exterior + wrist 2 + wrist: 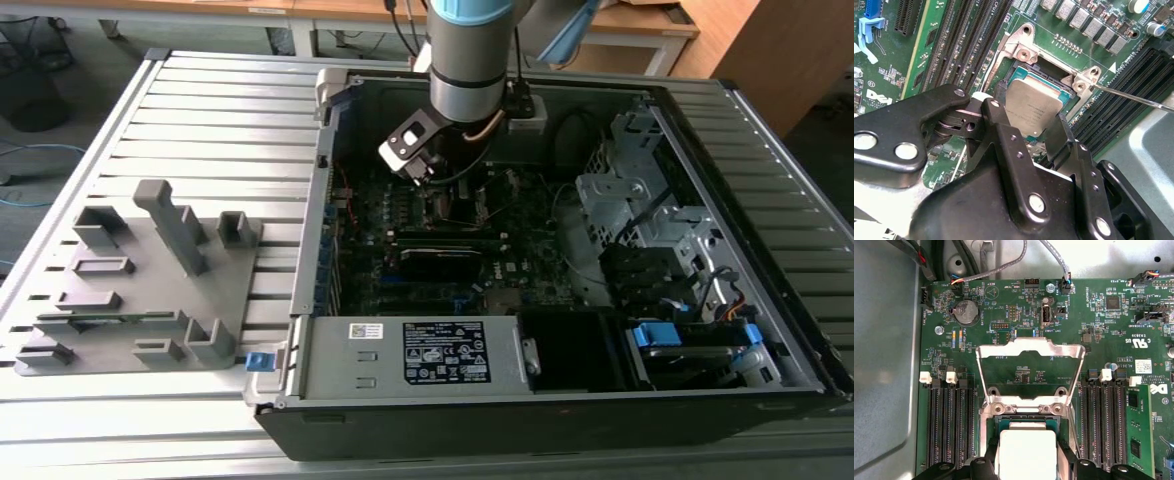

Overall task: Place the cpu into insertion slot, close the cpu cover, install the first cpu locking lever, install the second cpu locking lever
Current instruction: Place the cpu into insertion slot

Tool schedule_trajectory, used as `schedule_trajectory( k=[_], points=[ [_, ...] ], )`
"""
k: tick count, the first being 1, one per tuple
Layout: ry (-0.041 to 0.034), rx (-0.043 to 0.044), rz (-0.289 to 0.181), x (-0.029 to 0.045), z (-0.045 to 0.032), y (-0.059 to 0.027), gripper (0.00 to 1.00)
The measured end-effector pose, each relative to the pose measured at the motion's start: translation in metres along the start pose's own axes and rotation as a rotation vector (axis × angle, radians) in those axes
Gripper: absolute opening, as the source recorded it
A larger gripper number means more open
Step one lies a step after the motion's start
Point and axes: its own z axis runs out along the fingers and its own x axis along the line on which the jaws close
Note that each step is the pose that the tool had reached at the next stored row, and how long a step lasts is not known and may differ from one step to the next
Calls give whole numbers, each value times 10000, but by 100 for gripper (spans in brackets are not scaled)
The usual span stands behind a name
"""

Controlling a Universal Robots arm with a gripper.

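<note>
My gripper [447, 185] hangs low over the motherboard inside the open computer case. In both wrist views its black fingers [996, 125] sit against two opposite edges of the cpu [1034, 105], a flat silver-grey square, shut on it. The cpu [1026, 450] lies in or just above the insertion slot [1026, 71]; I cannot tell whether it is seated. The cpu cover [1029, 346], a silvery frame with a big window, stands flipped open behind the insertion slot [1026, 416]. A thin metal locking lever [1134, 96] sticks out sideways from the socket's corner bracket.
Rows of black memory slots [949, 425] flank the socket on both sides. A labelled power supply box [427, 352] fills the case's near edge, and drive cages [641, 210] stand at the exterior view's right. A grey fixture rack [147, 290] lies outside the case.
</note>
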Motion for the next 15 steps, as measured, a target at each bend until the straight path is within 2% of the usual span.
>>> schedule_trajectory(
  k=[4,5,7,8,15],
  points=[
    [7,-5,0,1,3,0,55],
    [11,-8,0,2,5,1,60],
    [9,-5,0,1,4,1,60],
    [2,-1,-1,0,1,0,67],
    [-1,1,0,0,-7,0,67]
  ],
)
